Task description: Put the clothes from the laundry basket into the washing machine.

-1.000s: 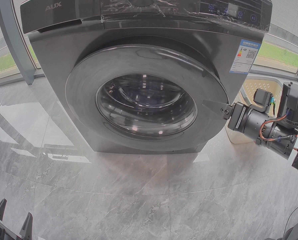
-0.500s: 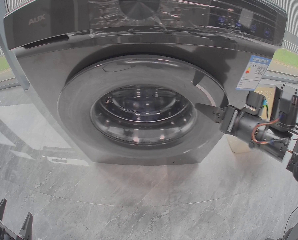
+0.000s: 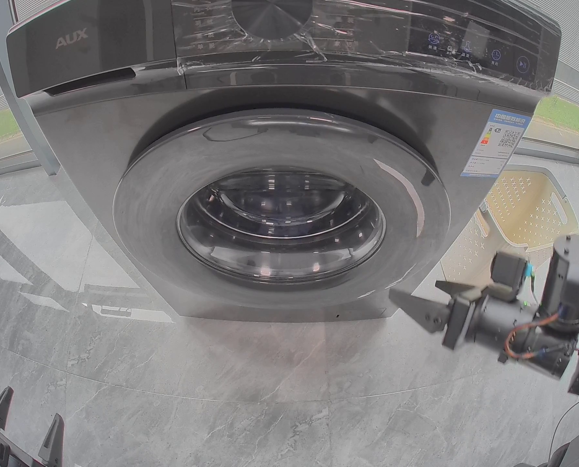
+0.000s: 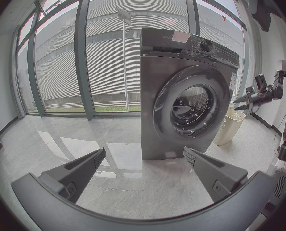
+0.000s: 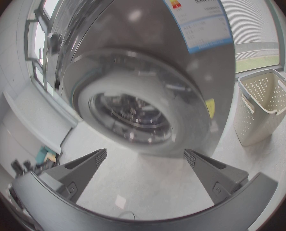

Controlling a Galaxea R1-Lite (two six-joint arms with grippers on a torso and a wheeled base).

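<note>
Lower right of frame, right gripper (image 3: 416,291), jaws spread, near the washing machine (image 3: 283,163) with door shut, laundry basket (image 3: 526,218) above-right of jaws, left gripper (image 3: 32,405) spread at lower left.

Washing machine (image 3: 82,137), front face: a short brand wordmark (image 3: 71,38) in pale capitals on the detergent drawer (image 3: 88,47), top left corner. Control panel, top right: a row of lit blue touch icons (image 3: 477,53), with a small display among them, digits not legible. Faint lines of programme print (image 3: 205,21) on both sides of the dial (image 3: 271,2), under wrinkled film, too small to read. Blue-bordered energy label (image 3: 495,143) at the front's upper right corner: coloured rating arrows, a QR code (image 3: 510,137), lines of fine print, unreadable. Small yellow sticker (image 5: 209,108) just beside the door's rim, blurred.
</note>
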